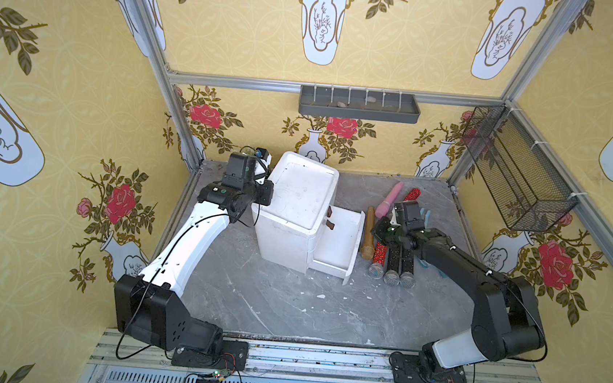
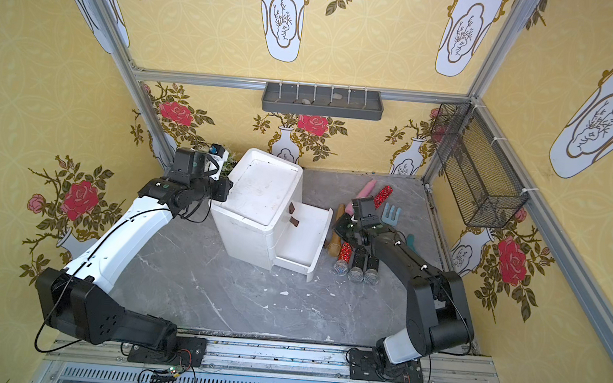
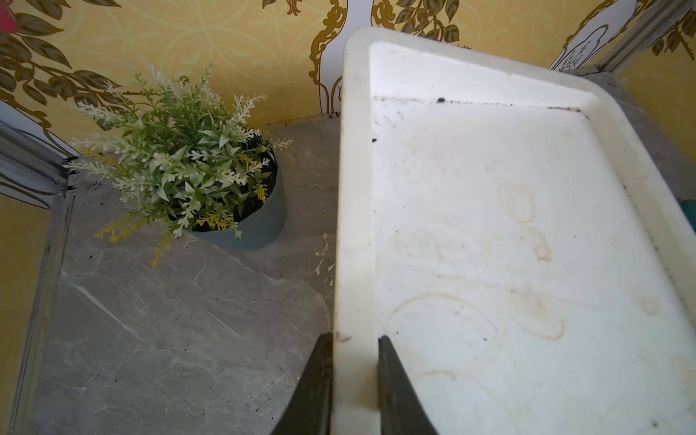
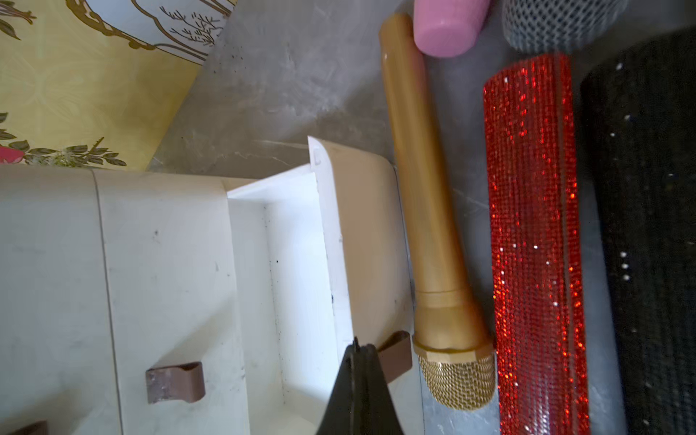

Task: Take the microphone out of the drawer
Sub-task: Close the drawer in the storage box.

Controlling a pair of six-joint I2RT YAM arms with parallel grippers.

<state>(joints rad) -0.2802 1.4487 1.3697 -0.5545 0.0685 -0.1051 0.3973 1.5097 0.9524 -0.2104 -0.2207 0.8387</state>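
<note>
Presently my left gripper (image 3: 354,337) is clamped on the raised rim of the white cabinet (image 3: 489,226), low in the wrist view, steadying it. My right gripper (image 4: 359,348) is clenched on nothing, tips pressed together, hanging over the front wall of the open drawer (image 4: 297,282) beside its brown handle (image 4: 395,356). Drawer: bare white floor where I can see it; one corner is hidden behind the gripper. The gold microphone (image 4: 422,188) lies on the table (image 1: 287,304) just beside the drawer front. I judge it the one meant, already out. To its right in the frame, side by side: red glitter microphone (image 4: 534,226), then black microphones (image 4: 647,226); pink microphone (image 4: 444,26) at the upper edge. Step in hand, as I read it: push the drawer shut. Best to press the closed tips to the drawer front and push straight toward the cabinet, so I catch neither the handle nor the gold barrel, which would likely roll; left clamp off last. Grey wall tray (image 1: 357,113), upper centre in both top views: small pale lumps (image 1: 370,99), too small to name. Wire basket (image 1: 518,173), upper right: nothing I can make out.
</note>
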